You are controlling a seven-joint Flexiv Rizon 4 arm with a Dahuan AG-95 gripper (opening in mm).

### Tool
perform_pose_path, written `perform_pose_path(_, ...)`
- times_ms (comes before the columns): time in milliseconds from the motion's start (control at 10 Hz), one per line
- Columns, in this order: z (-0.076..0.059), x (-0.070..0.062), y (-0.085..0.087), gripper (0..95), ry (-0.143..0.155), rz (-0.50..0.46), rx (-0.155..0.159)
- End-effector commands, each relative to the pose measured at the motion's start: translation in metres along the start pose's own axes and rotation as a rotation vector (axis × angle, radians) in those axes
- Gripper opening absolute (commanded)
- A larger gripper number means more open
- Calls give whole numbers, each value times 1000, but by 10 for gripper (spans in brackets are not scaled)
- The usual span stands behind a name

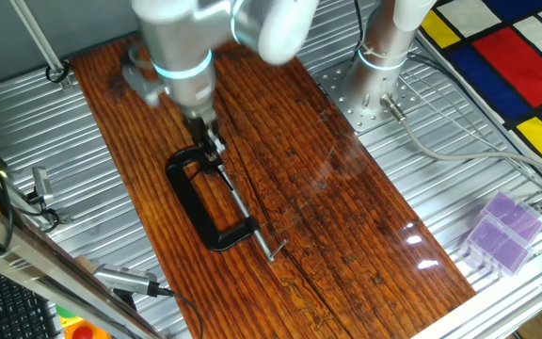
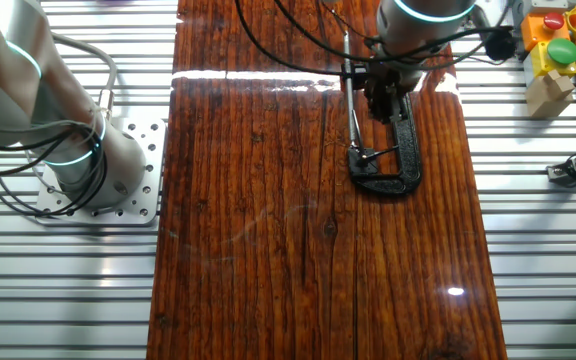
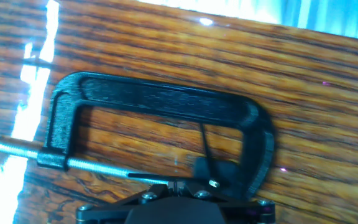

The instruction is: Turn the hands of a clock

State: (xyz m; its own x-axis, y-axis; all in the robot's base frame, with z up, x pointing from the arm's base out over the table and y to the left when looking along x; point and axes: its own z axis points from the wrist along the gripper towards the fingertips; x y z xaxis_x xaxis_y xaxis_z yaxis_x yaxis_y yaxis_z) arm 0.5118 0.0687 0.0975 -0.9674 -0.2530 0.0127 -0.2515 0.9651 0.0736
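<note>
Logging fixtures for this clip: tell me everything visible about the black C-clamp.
The C-clamp is a black, cast-looking metal frame lying flat on the wooden board. A bright threaded screw passes through one end and ends in a small crossbar handle. The gripper reaches down at the jaw end. The hand view shows a small dark piece there; whether it is the clock cannot be told, nor whether the fingers touch it.

Your bench (image 1: pixel 346 226) is a dark, glossy wooden board with strong lengthwise grain, laid over ribbed metal slats. A black C-clamp (image 1: pixel 199 203) lies flat on it near one long edge, its silver screw (image 1: pixel 248 217) running alongside the frame, its handle end pointing toward the board's middle.
</note>
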Motion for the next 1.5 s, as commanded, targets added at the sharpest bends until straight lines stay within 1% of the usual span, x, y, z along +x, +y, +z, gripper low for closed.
perform_pose_path(100,4,1,3,0,14,10,-3)
perform_pose_path(300,13,1,7,0,40,17,-10)
perform_pose_path(400,15,1,9,0,40,21,-10)
perform_pose_path(500,12,1,9,0,39,15,-9)
perform_pose_path(700,12,1,9,0,38,23,-9)
perform_pose_path(800,12,1,9,0,43,7,-11)
perform_pose_path(1000,12,1,9,0,40,-10,-11)
perform_pose_path(1200,12,1,9,0,59,10,-10)
perform_pose_path(1300,12,1,9,0,63,19,-10)
perform_pose_path(1500,12,1,9,0,56,26,-11)
